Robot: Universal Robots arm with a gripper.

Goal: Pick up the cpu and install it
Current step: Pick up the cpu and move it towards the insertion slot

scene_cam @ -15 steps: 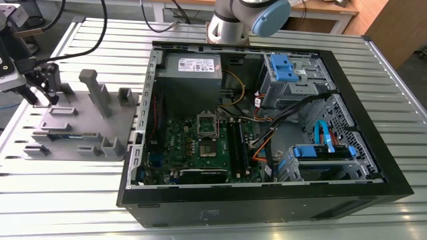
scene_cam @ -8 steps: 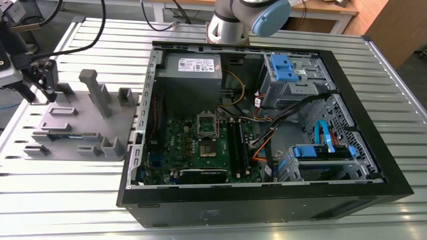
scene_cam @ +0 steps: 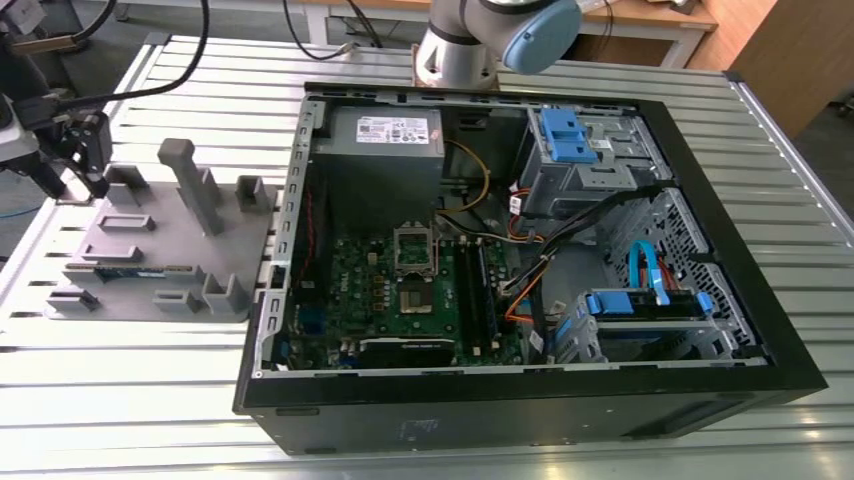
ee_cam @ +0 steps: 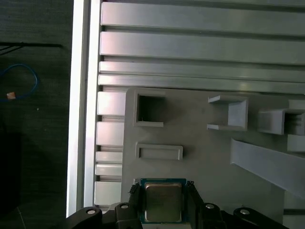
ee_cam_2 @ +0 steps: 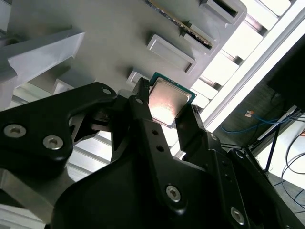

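The cpu (ee_cam: pixel 162 202) is held in the air by the edge of the grey tray (ee_cam: pixel 200 138), silver top up. The black jaws of the gripper (ee_cam: pixel 162 194) pinch it on two opposite sides. A square pocket (ee_cam: pixel 150 109) and a tall upright post (scene_cam: pixel 187 180) stand near it. A green memory stick (ee_cam_2: pixel 177 22) lies in a slot nearby. The open computer case (scene_cam: pixel 534 405) rests beside the tray on the slatted worktop (scene_cam: pixel 134 390), toward the exterior view's right.

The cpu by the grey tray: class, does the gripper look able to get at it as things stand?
Probably yes: the gripper already holds the cpu, up off the grey tray, with nothing lying over the chip.
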